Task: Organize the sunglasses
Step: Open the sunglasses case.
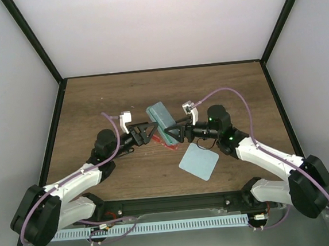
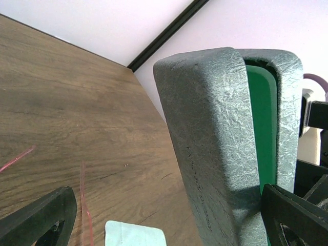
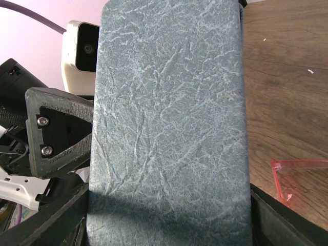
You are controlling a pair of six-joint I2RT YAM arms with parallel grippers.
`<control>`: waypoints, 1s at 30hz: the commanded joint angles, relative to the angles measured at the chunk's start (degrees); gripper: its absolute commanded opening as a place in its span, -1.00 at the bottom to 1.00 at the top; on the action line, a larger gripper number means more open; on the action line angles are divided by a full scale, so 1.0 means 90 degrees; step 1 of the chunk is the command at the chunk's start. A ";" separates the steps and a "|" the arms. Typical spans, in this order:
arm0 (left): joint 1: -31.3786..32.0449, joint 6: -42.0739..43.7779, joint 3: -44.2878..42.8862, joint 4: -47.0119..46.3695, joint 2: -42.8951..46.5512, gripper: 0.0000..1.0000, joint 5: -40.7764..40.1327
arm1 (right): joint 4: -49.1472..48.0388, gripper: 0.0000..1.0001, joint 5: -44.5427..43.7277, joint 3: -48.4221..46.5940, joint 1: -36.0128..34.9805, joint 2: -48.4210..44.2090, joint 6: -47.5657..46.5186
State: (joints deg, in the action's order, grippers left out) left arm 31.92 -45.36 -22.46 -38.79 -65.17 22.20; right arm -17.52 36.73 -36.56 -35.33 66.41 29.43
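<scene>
**Item: sunglasses** [image 3: 300, 179]. A small pair with red translucent lenses. The right wrist view shows one lens corner: flat, pink-red, see-through, with a pale edge. The overhead view shows only a red strip. In the left wrist view two thin reddish streaks run across the wood; whether they are arms or lens edges cannot be told.

**Location.** On the wooden table [image 1: 94, 106], free of both grips. The lens corner lies just outside the right gripper's [image 3: 169, 225] right-hand finger [image 3: 287, 220], beside the case. The streaks lie just ahead of the left gripper's [image 2: 166, 218] left-hand finger [image 2: 36, 220], between that finger and the case.

**Associated: glasses case** [image 3: 169, 113]. Grey-blue with a crinkled texture, rectangular with rounded corners. It is slightly ajar and shows a green lining along the seam.

**Associated: cleaning cloth** [image 1: 199, 163]. Light blue and square, flat on the table to the near side of the right gripper's fingers.

**Right gripper.** Spread wide, the case filling the whole gap from one finger to the other; it has the case clasped by its long sides.

**Left gripper.** Jaws fully apart and gripping nothing. The case stands inside the gap, close to the right-hand finger; whether it touches that finger cannot be told.
</scene>
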 commanded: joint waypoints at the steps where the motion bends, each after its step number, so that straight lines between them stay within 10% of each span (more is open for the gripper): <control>1: -0.0208 0.0021 0.0142 0.1360 -0.0364 0.98 -0.1236 | -0.1297 0.07 0.1658 -0.0394 -0.0234 -0.0737 -0.0204; 30: -0.0207 0.0009 -0.0066 0.1695 -0.0775 0.99 -0.1400 | -0.1018 0.05 0.1671 -0.0531 -0.0230 -0.1116 -0.0312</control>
State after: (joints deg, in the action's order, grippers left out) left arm 31.92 -46.13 -23.79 -39.38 -67.77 23.00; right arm -13.87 35.00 -36.56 -34.68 62.98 28.99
